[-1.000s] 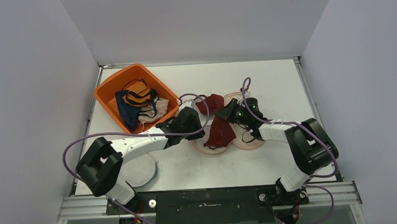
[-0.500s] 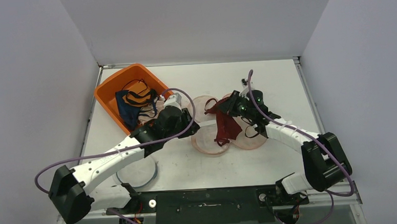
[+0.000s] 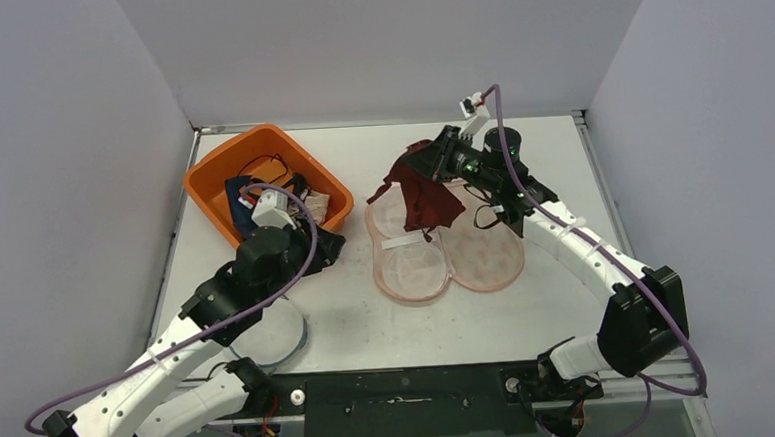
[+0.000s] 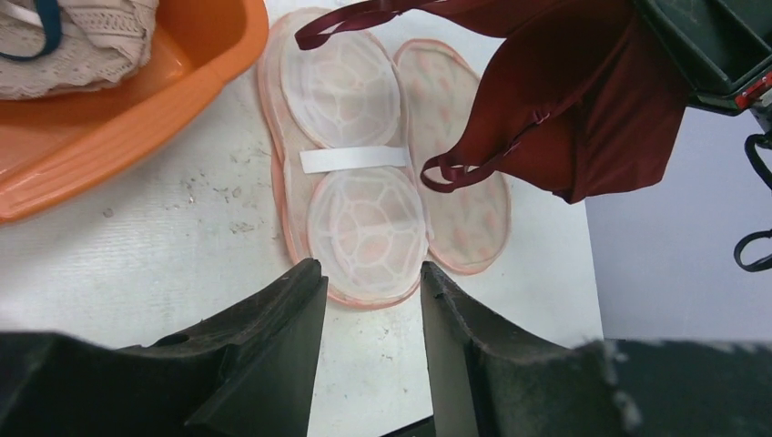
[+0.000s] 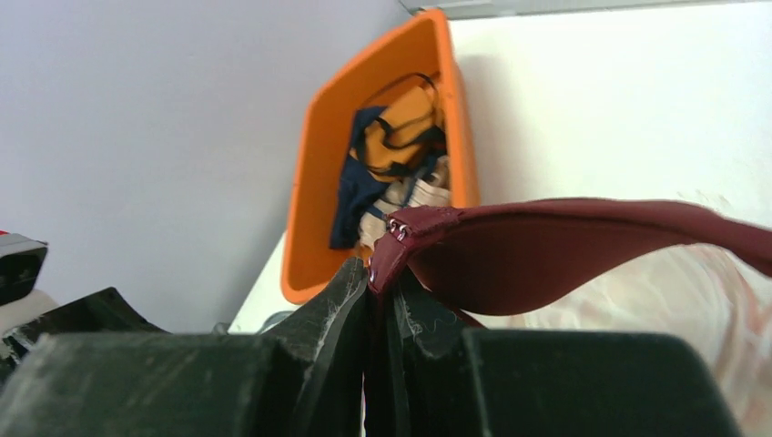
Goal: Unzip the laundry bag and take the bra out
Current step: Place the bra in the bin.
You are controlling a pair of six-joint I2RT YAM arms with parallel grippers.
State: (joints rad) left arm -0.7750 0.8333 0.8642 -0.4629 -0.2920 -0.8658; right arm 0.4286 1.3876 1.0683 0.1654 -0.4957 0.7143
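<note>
**Overhead:** Your right arm stretches from its base far across the table [image 3: 369,325], wrist raised over the far end of the laundry bag [image 3: 411,267]. The right claw [image 3: 437,163] is clenched on the dark red bra [image 3: 424,197], which hangs out of the bag, draped above its far left part. The bag lies spread open flat in two pink halves. Your left arm folds back on itself, elbow low and well to the near left of the bag. Its wrist is up and the left claw [image 3: 327,246] points mostly sideways, left of the bag, beside the orange tub [image 3: 259,137]. A white disc [image 3: 274,333] sits under that arm, to the bag's near left.

**Left wrist:** You look down past the left claw [image 4: 369,273], its two fingers [image 4: 273,346] parted with nothing between them, released. Beyond the fingertips lies the bag [image 4: 364,218], a white strip crossing its middle. The bra [image 4: 583,109] dangles over the bag's right half from the right claw [image 4: 719,45] at the top corner. The tub [image 4: 137,118] stands just left of the bag.

**Right wrist:** The right claw [image 5: 378,282] pinches the bra [image 5: 546,255] at the hooked end of its band, fingers tight together. The cup trails off rightward over the pale bag [image 5: 719,300]. The tub [image 5: 314,182], beyond the bag, holds orange, blue and beige garments [image 5: 391,159].
</note>
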